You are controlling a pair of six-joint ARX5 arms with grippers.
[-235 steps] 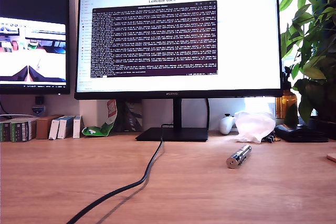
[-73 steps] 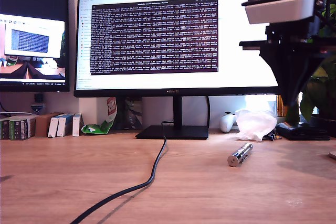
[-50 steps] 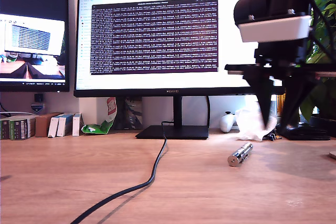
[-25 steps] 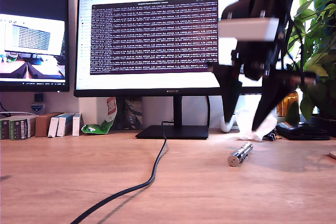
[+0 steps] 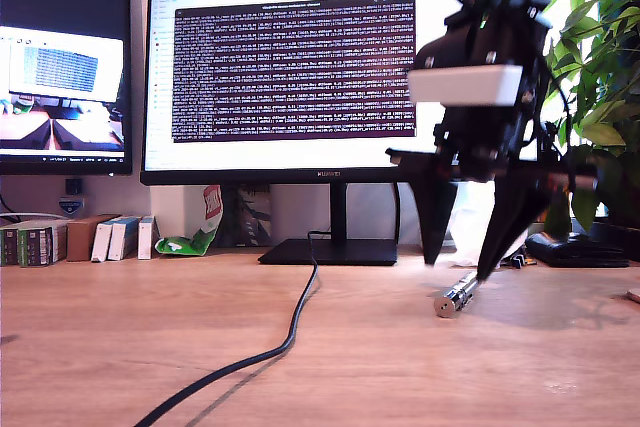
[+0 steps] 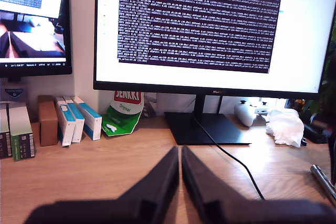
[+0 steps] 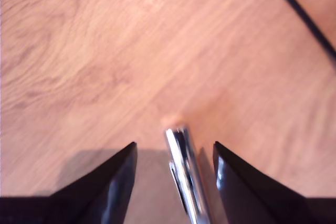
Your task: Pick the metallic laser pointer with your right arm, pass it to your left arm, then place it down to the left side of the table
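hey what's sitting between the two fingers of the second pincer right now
The metallic laser pointer lies between my second pincer's open fingers, clear of both, on the table. The second wrist view shows it best.

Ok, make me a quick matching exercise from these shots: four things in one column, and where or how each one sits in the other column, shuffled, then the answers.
Things
1. laser pointer
2. my first claw
3. my second claw
4. black cable

States
A. shut, holding nothing
B. runs from the monitor stand across the table
C. open, one finger either side of the pointer
D. lying on the wood, not yet gripped

Pairs: 1-D, 2-A, 3-C, 4-B
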